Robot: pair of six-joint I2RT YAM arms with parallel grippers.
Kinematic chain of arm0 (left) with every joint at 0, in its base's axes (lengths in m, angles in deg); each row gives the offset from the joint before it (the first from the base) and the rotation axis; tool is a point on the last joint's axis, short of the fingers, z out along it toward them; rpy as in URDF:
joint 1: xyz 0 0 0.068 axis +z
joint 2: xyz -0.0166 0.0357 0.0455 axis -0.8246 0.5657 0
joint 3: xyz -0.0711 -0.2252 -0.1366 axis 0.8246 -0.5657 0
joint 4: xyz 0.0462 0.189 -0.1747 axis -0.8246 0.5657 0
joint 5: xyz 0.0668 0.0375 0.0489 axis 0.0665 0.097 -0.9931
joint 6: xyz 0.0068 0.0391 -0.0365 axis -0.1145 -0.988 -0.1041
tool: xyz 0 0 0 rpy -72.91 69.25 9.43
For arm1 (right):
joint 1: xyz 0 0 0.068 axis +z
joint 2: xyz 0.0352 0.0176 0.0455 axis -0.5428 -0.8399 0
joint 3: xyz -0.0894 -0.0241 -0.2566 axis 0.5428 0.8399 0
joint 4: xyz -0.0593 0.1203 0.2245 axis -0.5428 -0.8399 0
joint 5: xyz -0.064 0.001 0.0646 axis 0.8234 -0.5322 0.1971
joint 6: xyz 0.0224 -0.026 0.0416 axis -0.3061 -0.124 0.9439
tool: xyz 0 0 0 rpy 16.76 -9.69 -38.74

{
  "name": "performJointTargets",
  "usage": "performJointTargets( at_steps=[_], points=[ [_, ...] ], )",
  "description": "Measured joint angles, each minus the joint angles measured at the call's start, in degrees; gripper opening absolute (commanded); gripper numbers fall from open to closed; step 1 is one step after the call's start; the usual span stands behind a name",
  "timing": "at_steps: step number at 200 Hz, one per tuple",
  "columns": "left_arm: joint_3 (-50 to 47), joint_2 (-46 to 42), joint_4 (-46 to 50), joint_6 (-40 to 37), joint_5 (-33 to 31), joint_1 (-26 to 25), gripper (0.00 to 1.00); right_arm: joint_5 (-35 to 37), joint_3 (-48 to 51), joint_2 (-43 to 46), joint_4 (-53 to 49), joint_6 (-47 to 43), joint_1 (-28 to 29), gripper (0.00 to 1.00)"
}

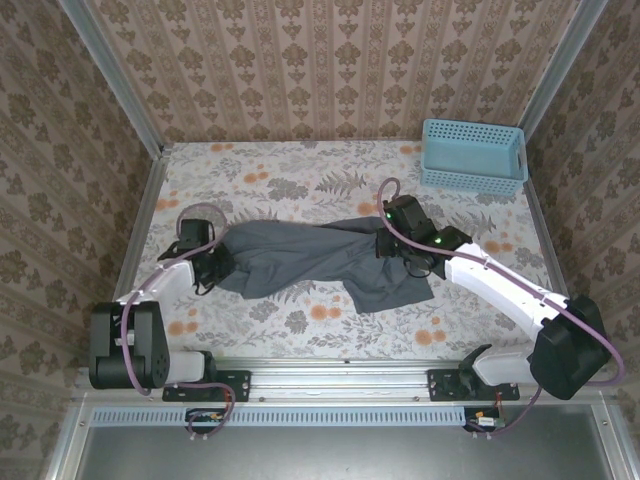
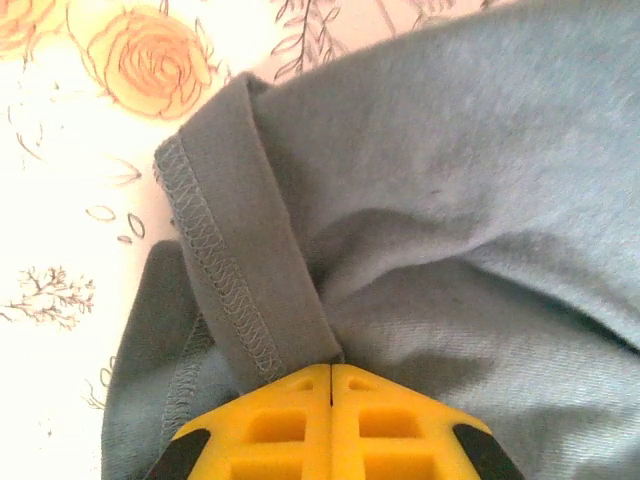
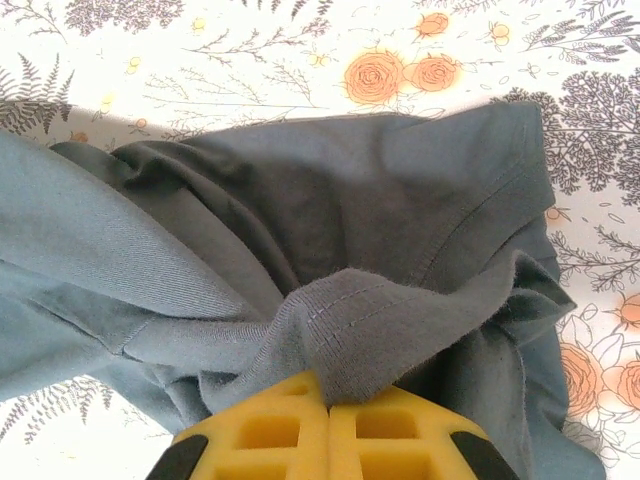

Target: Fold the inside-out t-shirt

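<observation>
As our left end effector (image 2: 330, 372) and right end effector (image 3: 328, 400) pinch the inside-out t-shirt (image 1: 300, 262), fully closed, we risk a slip. Its thin cloth could pull free under tension.

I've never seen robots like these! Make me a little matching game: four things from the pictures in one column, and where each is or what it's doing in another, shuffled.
Things:
1. t-shirt
2. basket
3. left gripper
4. right gripper

Place or state:
A. at the far right corner of the table
B. shut on the shirt's right end
C. stretched, crumpled, across the middle between the two arms
D. shut on the shirt's left end, at a stitched hem

Pairs: 1-C, 2-A, 3-D, 4-B
</observation>
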Motion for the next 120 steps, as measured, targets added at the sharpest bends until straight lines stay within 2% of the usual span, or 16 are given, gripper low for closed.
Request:
performJointTargets(
  at_steps=[41, 89, 120],
  points=[
    [5.9, -5.6, 3.0, 0.0, 1.0, 0.4, 0.00, 0.4, -1.4, 2.1, -1.9, -0.2, -0.6, 0.01],
    [14.5, -20.7, 7.7, -0.5, 2.9, 0.4, 0.00, 1.3, -2.5, 9.2, -6.4, -1.3, -2.2, 0.01],
    [18.5, -30.1, 12.3, -0.8, 2.4, 0.4, 0.00, 1.3, -4.4, 16.7, -10.4, -2.5, -2.8, 0.06]
  ],
)
